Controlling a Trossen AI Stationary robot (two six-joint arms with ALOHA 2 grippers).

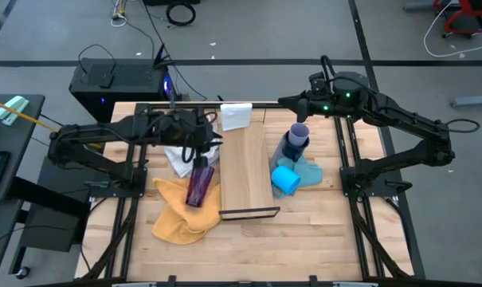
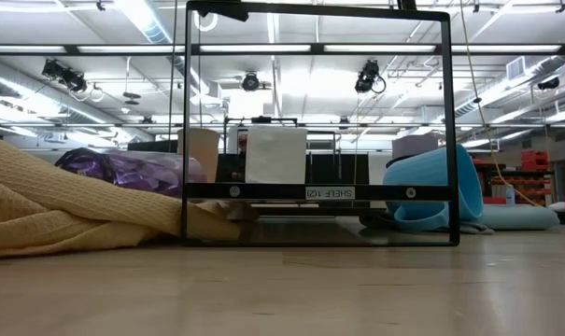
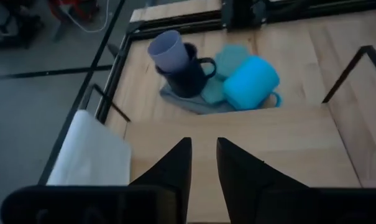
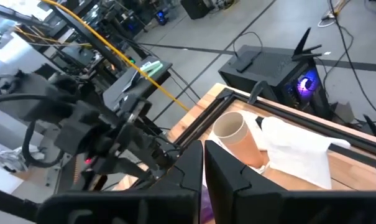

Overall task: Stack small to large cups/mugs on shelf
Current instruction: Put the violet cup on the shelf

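Nothing's on the shelf (image 1: 247, 167) yet. Left pincer (image 3: 203, 163) hangs over the plank's far end, slightly parted and empty. Right pincer (image 4: 203, 163) is closed, empty, beyond the lavender cup (image 1: 299, 132) nested in the navy mug (image 1: 291, 148) right of the shelf. Light blue mug (image 1: 286, 179) lies beside them, purple tumbler (image 1: 199, 182) lies left. Next up, I'd guess: grab the smallest cup.

The shelf (image 1: 247, 171) lies mid-table, tumbler (image 1: 200, 182) left on a cloth (image 1: 177, 219), mugs (image 1: 292, 159) right, apparently nested.

lavender cup (image 3: 165, 48) in navy mug (image 3: 189, 74), shelf (image 3: 250, 149)
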